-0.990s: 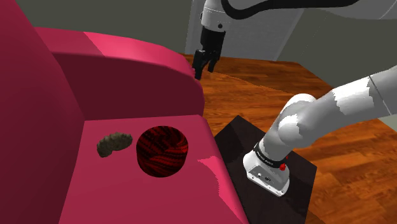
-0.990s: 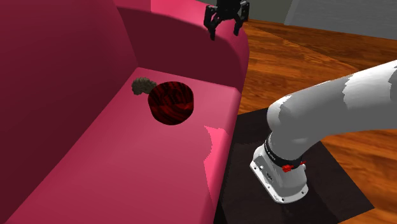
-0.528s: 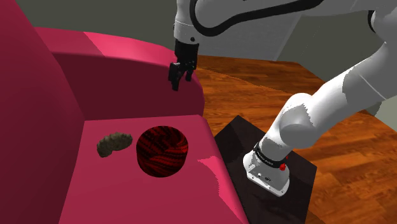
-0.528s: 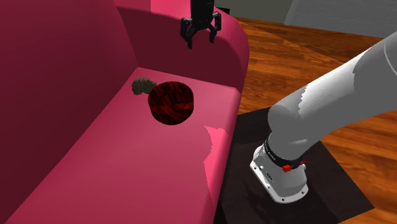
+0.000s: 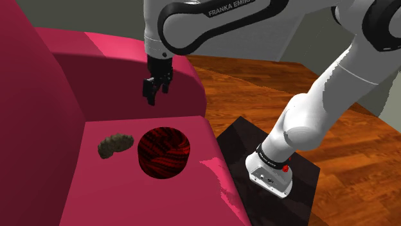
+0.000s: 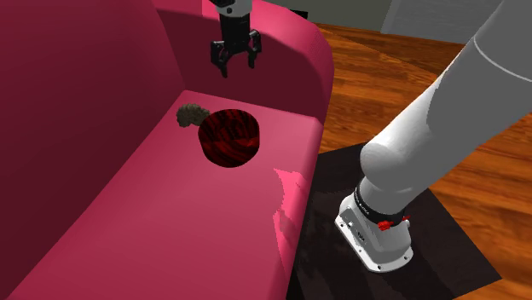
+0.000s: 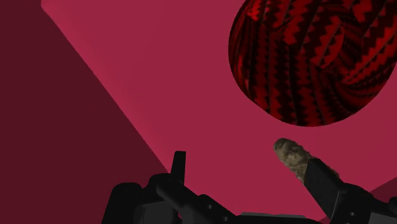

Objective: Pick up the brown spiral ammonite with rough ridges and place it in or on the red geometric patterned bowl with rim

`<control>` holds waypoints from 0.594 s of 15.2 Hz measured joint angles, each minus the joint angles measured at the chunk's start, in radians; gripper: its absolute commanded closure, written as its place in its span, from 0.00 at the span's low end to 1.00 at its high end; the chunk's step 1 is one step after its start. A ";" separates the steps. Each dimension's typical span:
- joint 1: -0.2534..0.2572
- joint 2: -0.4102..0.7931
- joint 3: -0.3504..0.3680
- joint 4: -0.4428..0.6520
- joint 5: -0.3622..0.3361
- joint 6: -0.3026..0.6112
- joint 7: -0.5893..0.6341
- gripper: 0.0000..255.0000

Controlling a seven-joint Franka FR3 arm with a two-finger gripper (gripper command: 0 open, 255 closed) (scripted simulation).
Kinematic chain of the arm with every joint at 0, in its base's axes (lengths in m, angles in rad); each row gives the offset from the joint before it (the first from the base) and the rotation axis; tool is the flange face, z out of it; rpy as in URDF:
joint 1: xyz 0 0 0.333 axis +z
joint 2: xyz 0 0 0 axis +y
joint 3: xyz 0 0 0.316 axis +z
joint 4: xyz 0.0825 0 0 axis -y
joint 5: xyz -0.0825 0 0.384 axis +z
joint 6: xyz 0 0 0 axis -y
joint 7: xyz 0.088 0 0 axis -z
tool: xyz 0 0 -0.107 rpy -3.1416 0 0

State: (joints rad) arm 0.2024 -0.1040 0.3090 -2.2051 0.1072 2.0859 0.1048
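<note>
A brown, rough ammonite (image 5: 115, 145) (image 6: 192, 114) lies on the crimson sofa seat (image 5: 128, 199). Right beside it stands the bowl (image 5: 164, 151) (image 6: 229, 137), red with a black zigzag pattern. My black gripper (image 5: 154, 92) (image 6: 236, 57) hangs open in the air above the seat, in front of the sofa's armrest, higher than both things and touching neither. In the wrist view the ammonite (image 7: 291, 158) lies just beyond one fingertip (image 7: 317, 172), with the bowl (image 7: 318, 57) farther out; the other fingertip (image 7: 179, 162) stands well apart.
The sofa's tall back (image 5: 32, 115) and rounded armrest (image 5: 128, 51) wall in the seat on two sides. My stand (image 5: 270, 173) sits on a dark mat on the wooden floor (image 5: 347, 154), off the sofa's front edge.
My gripper has swung from beyond the armrest toward the shoulder view's left and come lower, now over the seat near the bowl and ammonite. Those two have not moved.
</note>
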 measured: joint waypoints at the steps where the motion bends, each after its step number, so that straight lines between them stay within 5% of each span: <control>1: 0.006 0.031 0.009 0.015 -0.007 0.016 0.002 0.00; 9: 0.084 0.297 0.072 0.209 -0.103 0.087 0.061 0.00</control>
State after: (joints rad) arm 0.2867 0.1928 0.3815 -1.9965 0.0039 2.1732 0.1661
